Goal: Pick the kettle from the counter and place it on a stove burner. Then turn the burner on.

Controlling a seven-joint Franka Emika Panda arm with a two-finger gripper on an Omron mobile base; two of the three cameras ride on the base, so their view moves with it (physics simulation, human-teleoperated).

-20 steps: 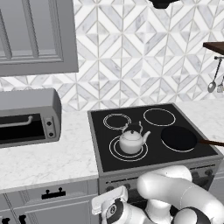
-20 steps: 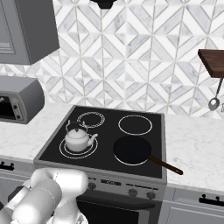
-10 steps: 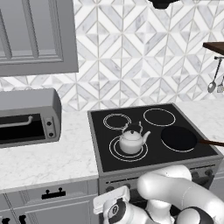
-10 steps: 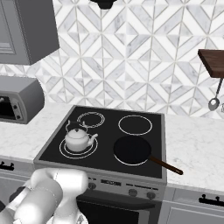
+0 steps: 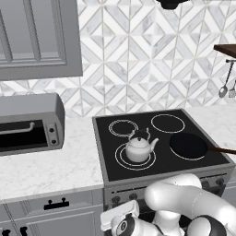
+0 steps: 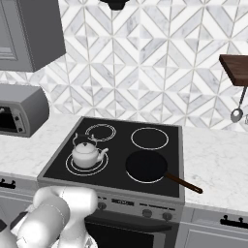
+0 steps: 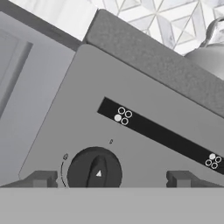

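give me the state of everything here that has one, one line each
kettle: upright on the stove burner, lid on
gripper: open, fingertips either side of the knob, not touching it
knob: ungripped, pointer aimed toward the black panel
pan: flat on the front right burner, empty, handle pointing right
toaster oven: door shut
upper cabinet: doors shut

A white kettle sits upright on the large double-ringed burner at the cooktop's front left — spout toward a black pan on the front right. A grey toaster oven rests on the marble counter to the left, the robot's white arm folded low before the stove.
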